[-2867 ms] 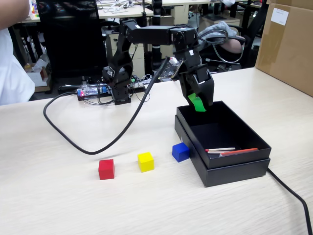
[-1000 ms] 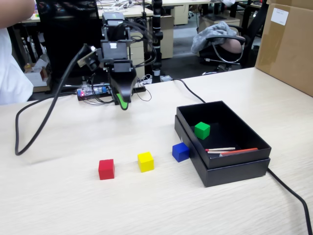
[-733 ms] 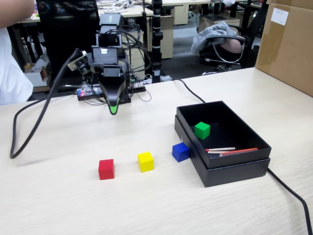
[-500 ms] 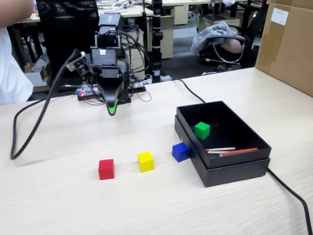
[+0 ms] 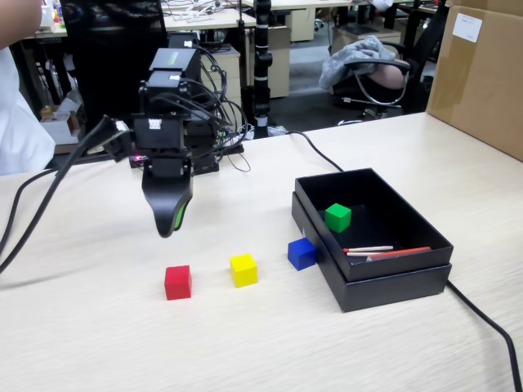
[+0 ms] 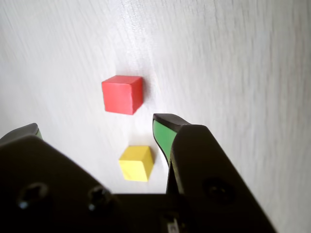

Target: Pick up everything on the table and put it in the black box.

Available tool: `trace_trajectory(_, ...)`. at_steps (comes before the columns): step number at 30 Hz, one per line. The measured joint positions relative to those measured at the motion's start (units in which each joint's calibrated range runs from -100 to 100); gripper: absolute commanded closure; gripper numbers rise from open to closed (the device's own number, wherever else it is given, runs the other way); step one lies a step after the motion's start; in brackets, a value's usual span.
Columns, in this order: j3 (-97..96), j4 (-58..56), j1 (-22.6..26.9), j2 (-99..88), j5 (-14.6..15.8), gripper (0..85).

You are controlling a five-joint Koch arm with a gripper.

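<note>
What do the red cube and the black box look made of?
Red cube: probably painted wood or plastic, going by its flat, even colour, crisp edges and lack of shine; which one is unclear. Black box: apparently matte cardboard, with thin straight walls, a stepped rim and no gloss.

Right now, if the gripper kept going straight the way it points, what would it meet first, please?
Probably the red cube: the open gripper points down toward the table near it, though depth is uncertain.

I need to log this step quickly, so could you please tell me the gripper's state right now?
Gripper: open and empty, above the table with the red cube and yellow cube visible between its jaws in the wrist view.
</note>
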Motion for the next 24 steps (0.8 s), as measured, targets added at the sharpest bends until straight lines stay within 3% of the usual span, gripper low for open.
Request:
trace_trajectory(10, 16.8, -9.6, 0.0, 22.1, 1.0, 37.5)
trace_trajectory(24, 28.1, -11.8, 0.0, 38.1, 1.0, 41.0)
